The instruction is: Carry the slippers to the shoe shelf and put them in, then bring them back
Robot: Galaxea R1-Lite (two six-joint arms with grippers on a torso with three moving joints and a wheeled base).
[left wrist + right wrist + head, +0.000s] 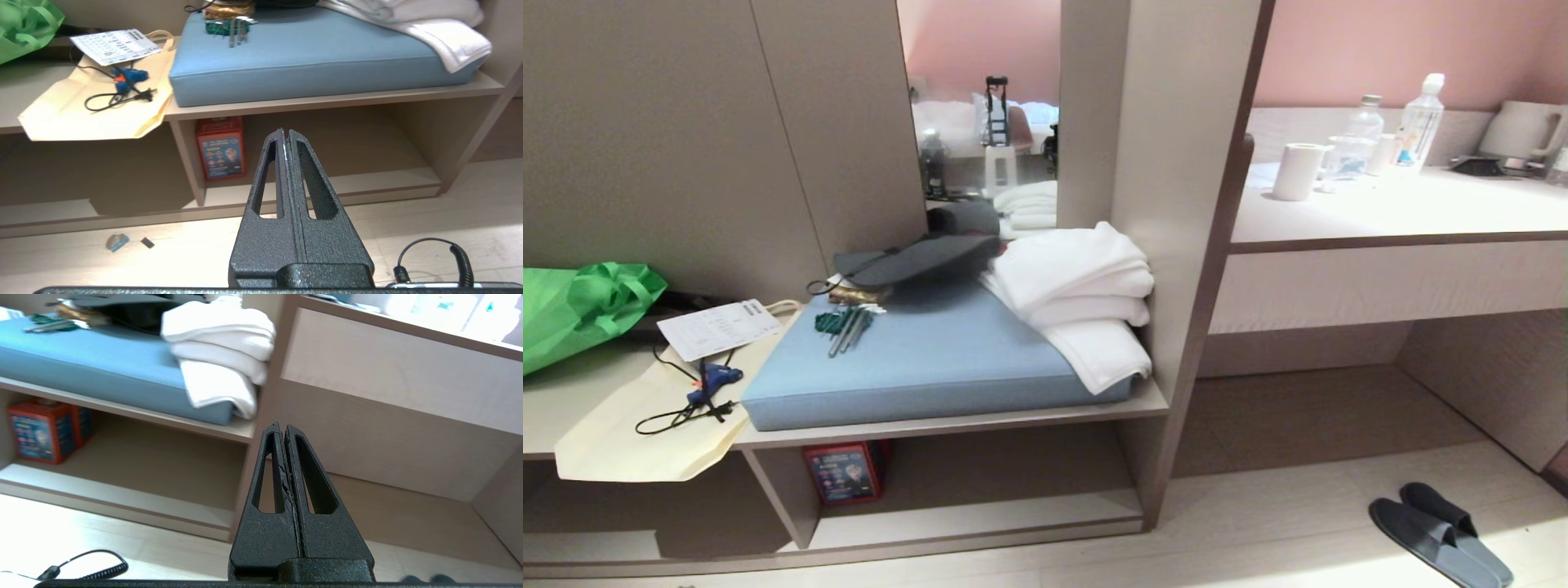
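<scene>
Slippers [1441,531] on floor, right of shoe shelf [980,510], toes pointing away. Right hand [282,426] probably nearer. Both hands pinched, empty; left hand [286,131] faces shelf.

We see dark slate-grey slippers [1439,532] with paler blue-grey soles, a light blue cushion [931,359], white towels [1078,294] — and a bright green bag [580,310].

no wording can be read anywhere. the white printed sheet [719,328] on the bench top, at about nine o'clock of the blue cushion [931,359], carries rows of print too small to make out. the red box [220,148] in the cubby shows a blue label with pictures, its lettering illegible.
</scene>
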